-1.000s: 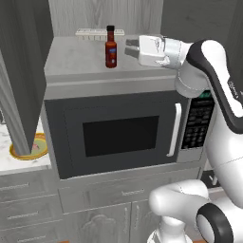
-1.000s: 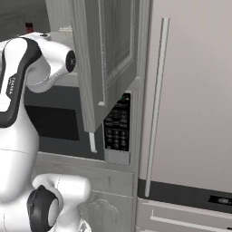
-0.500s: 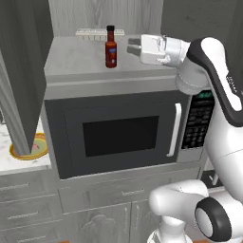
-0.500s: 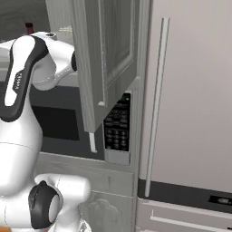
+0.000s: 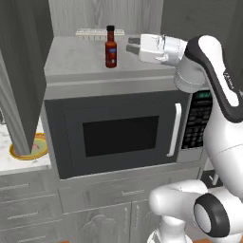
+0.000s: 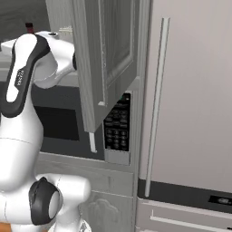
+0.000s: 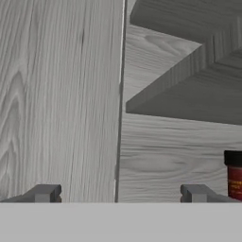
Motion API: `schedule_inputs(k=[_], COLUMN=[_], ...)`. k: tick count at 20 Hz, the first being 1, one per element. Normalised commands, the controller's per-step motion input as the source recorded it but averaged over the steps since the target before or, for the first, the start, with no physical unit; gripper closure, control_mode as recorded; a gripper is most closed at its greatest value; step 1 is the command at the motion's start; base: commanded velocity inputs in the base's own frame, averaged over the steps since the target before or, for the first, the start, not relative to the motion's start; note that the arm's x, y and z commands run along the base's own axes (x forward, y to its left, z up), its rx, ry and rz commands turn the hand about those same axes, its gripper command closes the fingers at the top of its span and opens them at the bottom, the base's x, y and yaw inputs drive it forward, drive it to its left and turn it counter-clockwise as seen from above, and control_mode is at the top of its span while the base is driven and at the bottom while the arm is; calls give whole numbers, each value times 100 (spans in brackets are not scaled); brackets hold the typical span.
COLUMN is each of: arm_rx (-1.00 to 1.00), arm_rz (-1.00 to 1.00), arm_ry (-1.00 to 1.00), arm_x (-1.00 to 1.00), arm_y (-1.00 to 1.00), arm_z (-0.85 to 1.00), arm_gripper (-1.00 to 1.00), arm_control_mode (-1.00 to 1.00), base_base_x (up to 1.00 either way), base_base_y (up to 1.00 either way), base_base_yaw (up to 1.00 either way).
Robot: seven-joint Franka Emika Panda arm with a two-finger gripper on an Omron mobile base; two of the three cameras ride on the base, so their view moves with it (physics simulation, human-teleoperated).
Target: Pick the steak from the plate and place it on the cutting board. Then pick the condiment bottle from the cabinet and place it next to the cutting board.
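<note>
The condiment bottle (image 5: 110, 47), red-brown with a black cap, stands upright on the cabinet shelf (image 5: 76, 59) above the microwave. My gripper (image 5: 131, 44) hovers just to its right at bottle height, not touching it. In the hand view my gripper (image 7: 118, 194) is open, its fingertips (image 7: 45, 193) wide apart with only the cabinet's wood-grain wall between them. There the condiment bottle (image 7: 234, 176) sits at the right edge, outside the fingers. The yellow-rimmed plate (image 5: 29, 148) lies on the counter at lower left, partly hidden by a cabinet door. The steak and cutting board are out of view.
A black microwave (image 5: 118, 133) sits under the shelf. A pale flat item (image 5: 95, 32) lies at the shelf's back. The open right cabinet door (image 6: 108, 59) hangs beside my arm, with a tall fridge (image 6: 190, 90) to its right. Grey drawers (image 5: 28, 213) are below.
The arm's elbow has risen a little. The hand has stayed just right of the bottle, and the jaws have stayed open.
</note>
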Motion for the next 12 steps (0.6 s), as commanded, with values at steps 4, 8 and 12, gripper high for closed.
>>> schedule_inputs(k=[4,8,12], arm_rx=[0,0,0], arm_rz=[0,0,0], arm_ry=[0,0,0], arm_x=[17,19,21], arm_y=[0,0,0], arm_z=[0,0,0], arm_gripper=[-100,-100,-100], arm_control_mode=[-100,-100,-100], base_base_x=[0,0,0], base_base_y=[0,0,0], base_base_yaw=[0,0,0])
